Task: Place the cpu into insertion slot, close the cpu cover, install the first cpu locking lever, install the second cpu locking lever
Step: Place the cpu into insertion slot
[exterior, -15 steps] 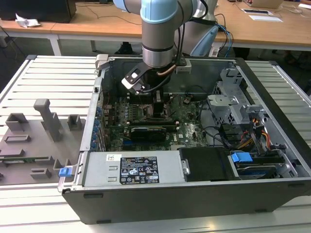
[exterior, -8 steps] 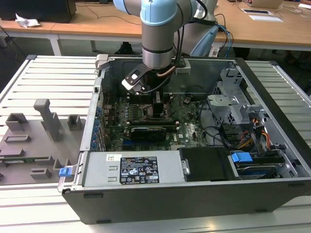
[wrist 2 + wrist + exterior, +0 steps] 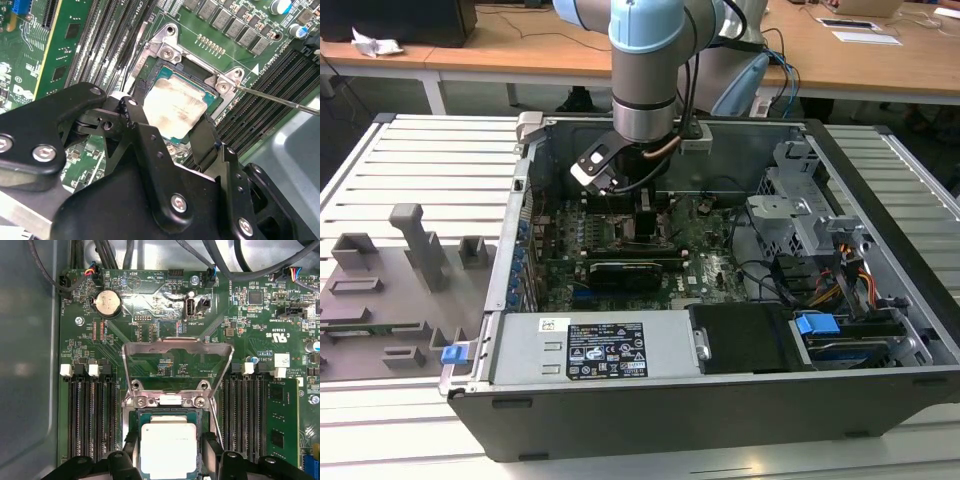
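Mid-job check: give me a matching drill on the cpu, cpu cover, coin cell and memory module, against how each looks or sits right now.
Things:
1. cpu
2. cpu cover
3. coin cell
4. memory module

States:
A. swung open
B. round and silver
C. in the insertion slot
D. green, seated in a long narrow slot

Pairs: 1-C, 2-A, 3-B, 4-D

The cpu (image 3: 167, 447), square with a pale silver top, sat level within the black-framed slot (image 3: 198, 74). The cover (image 3: 177, 346), a silver frame plate, stood raised open at the slot's edge.
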